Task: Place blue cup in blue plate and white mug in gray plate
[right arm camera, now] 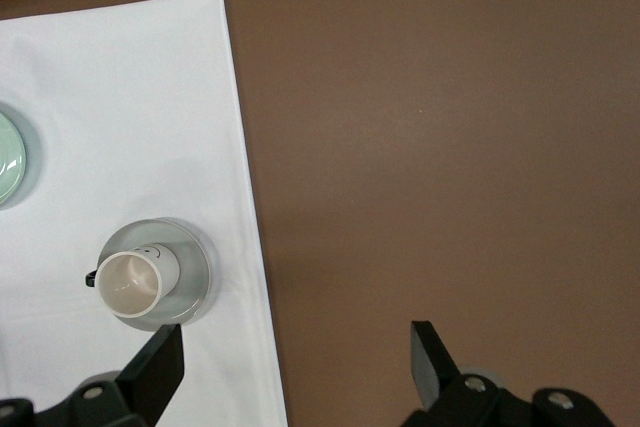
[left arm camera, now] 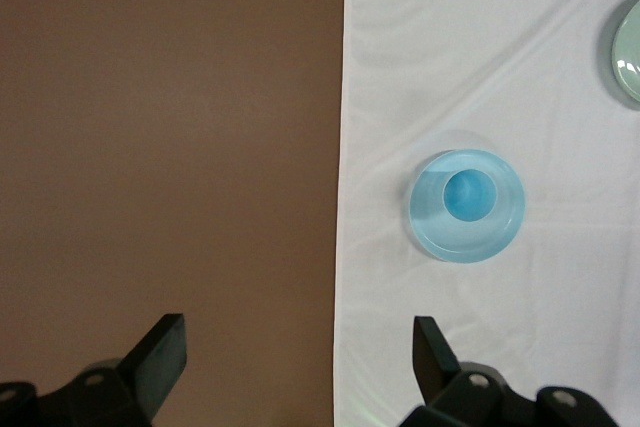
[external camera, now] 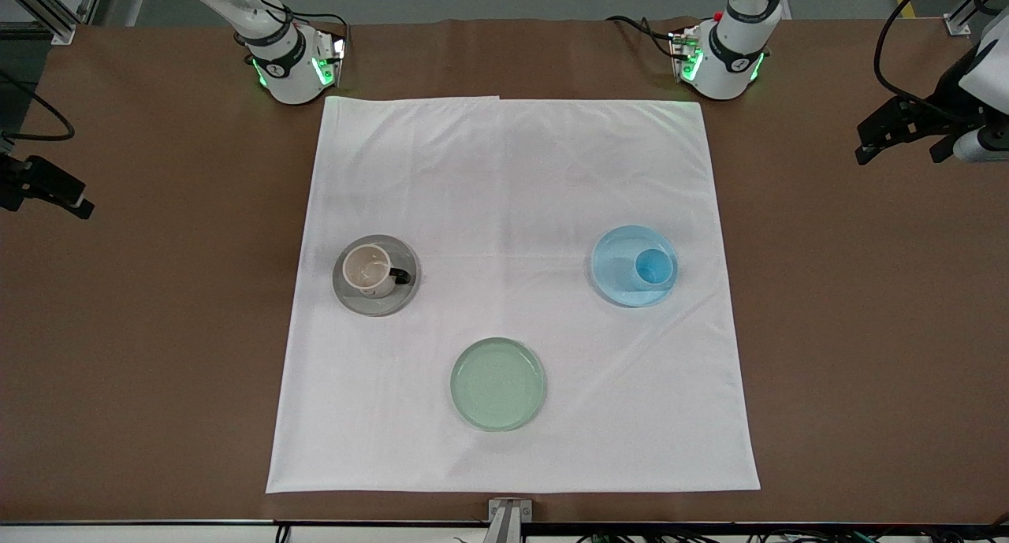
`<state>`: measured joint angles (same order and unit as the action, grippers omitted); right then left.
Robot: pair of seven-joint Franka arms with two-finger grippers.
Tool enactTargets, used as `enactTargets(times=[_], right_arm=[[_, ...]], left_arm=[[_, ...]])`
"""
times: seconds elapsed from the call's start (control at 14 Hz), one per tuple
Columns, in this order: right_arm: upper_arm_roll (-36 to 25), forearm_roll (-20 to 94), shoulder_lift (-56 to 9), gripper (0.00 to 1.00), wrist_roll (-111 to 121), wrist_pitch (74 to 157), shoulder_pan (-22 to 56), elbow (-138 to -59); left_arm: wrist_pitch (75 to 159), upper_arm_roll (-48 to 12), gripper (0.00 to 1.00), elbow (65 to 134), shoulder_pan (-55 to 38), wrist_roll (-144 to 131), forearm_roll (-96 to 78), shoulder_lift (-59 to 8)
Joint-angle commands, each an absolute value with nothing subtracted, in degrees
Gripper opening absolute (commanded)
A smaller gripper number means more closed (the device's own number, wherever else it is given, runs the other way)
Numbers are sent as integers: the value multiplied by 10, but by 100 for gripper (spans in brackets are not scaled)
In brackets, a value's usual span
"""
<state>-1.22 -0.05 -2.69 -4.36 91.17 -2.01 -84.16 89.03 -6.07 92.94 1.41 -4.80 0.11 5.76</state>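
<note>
The blue cup [external camera: 653,267] stands upright in the blue plate [external camera: 615,279], toward the left arm's end of the white cloth; both also show in the left wrist view, the cup [left arm camera: 469,194] in the plate [left arm camera: 430,232]. The white mug [external camera: 369,270], its black handle pointing toward the cloth's middle, stands upright in the gray plate [external camera: 351,299]; the right wrist view shows the mug [right arm camera: 133,280] in the plate [right arm camera: 196,282]. My left gripper [external camera: 901,150] [left arm camera: 298,332] is open and empty over the bare table by the cloth's edge. My right gripper [external camera: 47,198] [right arm camera: 295,337] is open and empty over the opposite cloth edge.
A pale green plate [external camera: 497,384] lies empty on the white cloth [external camera: 512,172], nearer the front camera than the other two plates. Brown table [external camera: 867,330] surrounds the cloth. The arm bases stand at the table's back edge.
</note>
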Motion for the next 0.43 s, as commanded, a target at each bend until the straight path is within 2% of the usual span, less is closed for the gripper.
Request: enactTargets(times=[0.0, 0.36], right_arm=[[-5, 4, -24, 100, -48, 904, -28, -838], [-5, 4, -24, 100, -48, 904, -28, -838]], left_arm=[[881, -62, 100, 923, 18, -43, -4, 59], [867, -63, 100, 923, 17, -45, -4, 59]])
